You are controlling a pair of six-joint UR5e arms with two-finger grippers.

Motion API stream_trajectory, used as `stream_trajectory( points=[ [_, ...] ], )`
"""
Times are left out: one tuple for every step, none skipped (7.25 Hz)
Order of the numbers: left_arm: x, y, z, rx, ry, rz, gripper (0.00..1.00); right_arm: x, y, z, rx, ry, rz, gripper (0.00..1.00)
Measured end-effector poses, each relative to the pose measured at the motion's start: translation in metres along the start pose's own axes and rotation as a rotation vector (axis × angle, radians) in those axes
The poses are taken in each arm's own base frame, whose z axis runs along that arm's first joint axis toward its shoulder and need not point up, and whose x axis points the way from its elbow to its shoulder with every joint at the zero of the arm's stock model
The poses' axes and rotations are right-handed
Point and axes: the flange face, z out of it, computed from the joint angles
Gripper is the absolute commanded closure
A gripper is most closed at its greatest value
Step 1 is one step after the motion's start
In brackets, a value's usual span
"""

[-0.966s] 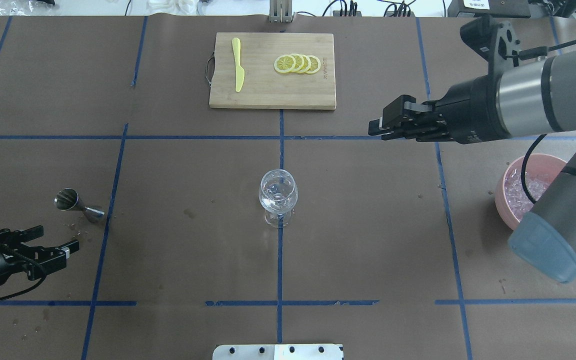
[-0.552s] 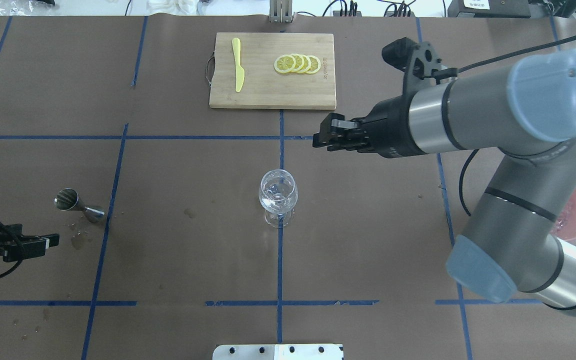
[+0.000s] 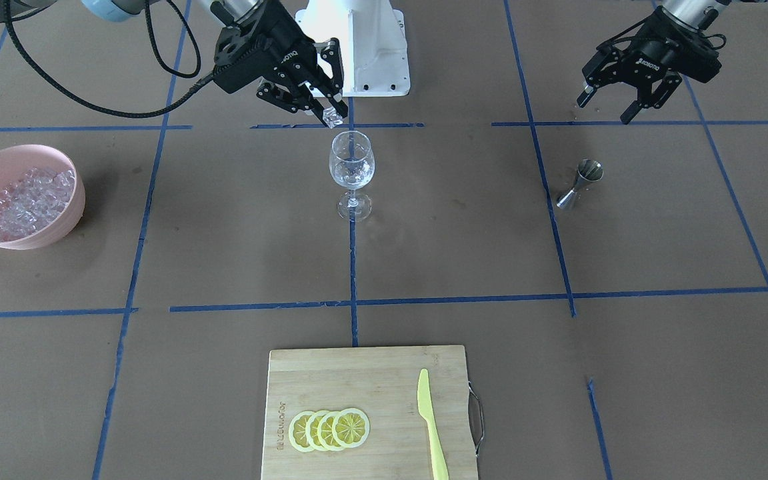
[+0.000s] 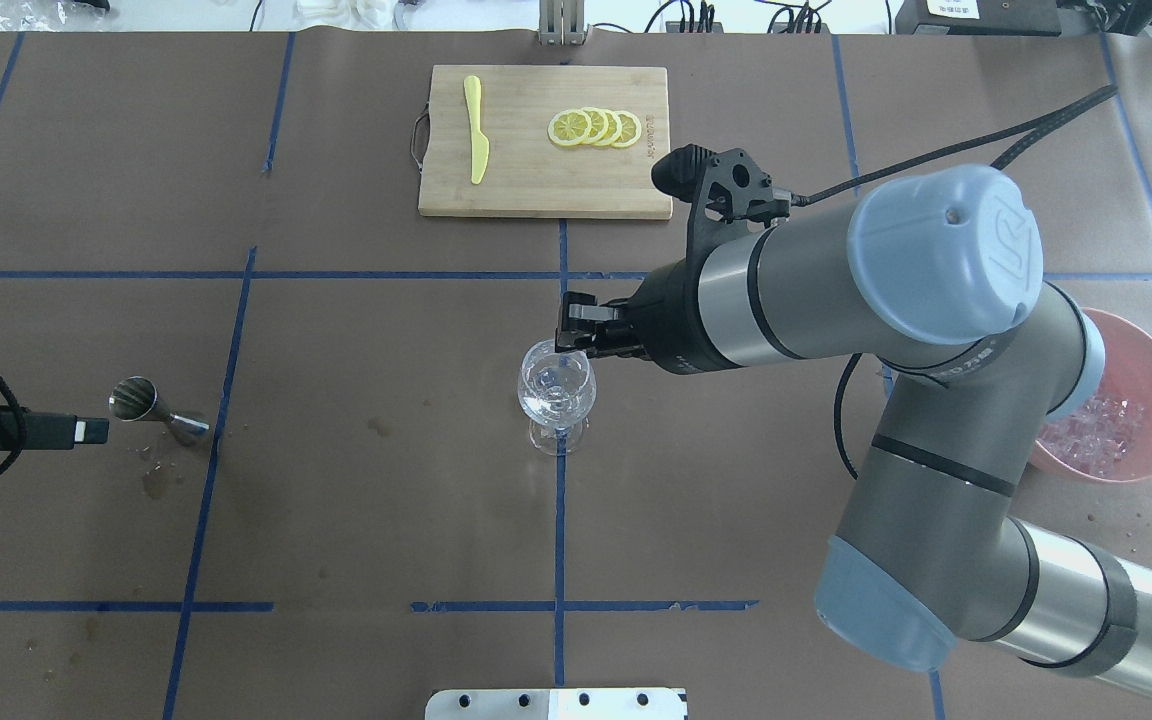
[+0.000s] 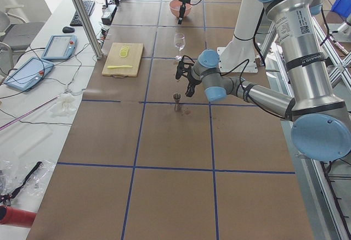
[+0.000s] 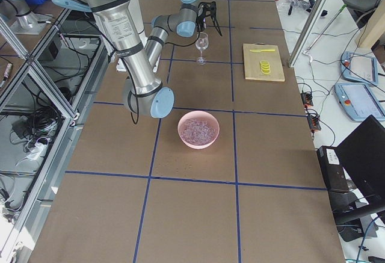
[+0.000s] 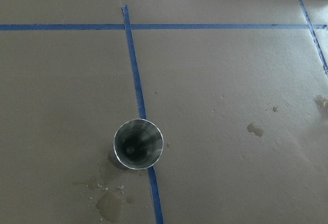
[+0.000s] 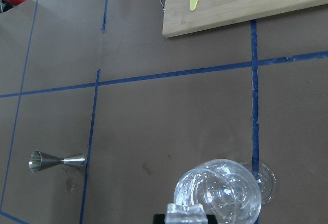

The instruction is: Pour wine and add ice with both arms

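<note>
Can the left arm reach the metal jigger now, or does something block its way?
Probably yes. The left hand is open and hangs close to the jigger with nothing between them; the right hand holds an ice cube at the wine glass, well aside.

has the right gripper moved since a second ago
Yes. In the overhead view the right gripper went left, from right of the cutting board to the rim of the wine glass.

Grey arms (image 4: 806, 290), light-blue caps (image 4: 946, 250), black cables (image 4: 1066, 112)
</note>
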Motion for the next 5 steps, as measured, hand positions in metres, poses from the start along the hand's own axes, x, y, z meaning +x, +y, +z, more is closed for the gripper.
stream_trajectory(
  points=[
    [0.004, -0.015, -0.005, 0.009, -0.006, -0.018, 0.00, 0.000, 0.006, 0.008, -0.011, 0.013, 0.000, 1.00],
    [0.007, -0.022, -0.009, 0.009, -0.010, -0.028, 0.00, 0.000, 0.009, 0.015, -0.013, 0.024, 0.001, 1.00],
    [0.009, -0.025, -0.012, 0.008, -0.010, -0.033, 0.00, 0.001, 0.009, 0.022, -0.011, 0.034, 0.003, 1.00],
    [0.008, -0.027, -0.015, 0.010, -0.011, -0.037, 0.00, -0.001, 0.008, 0.027, -0.010, 0.039, 0.004, 1.00],
    [0.007, -0.027, -0.015, 0.008, -0.013, -0.038, 0.00, -0.005, 0.006, 0.031, -0.009, 0.039, 0.004, 1.00]
  ],
)
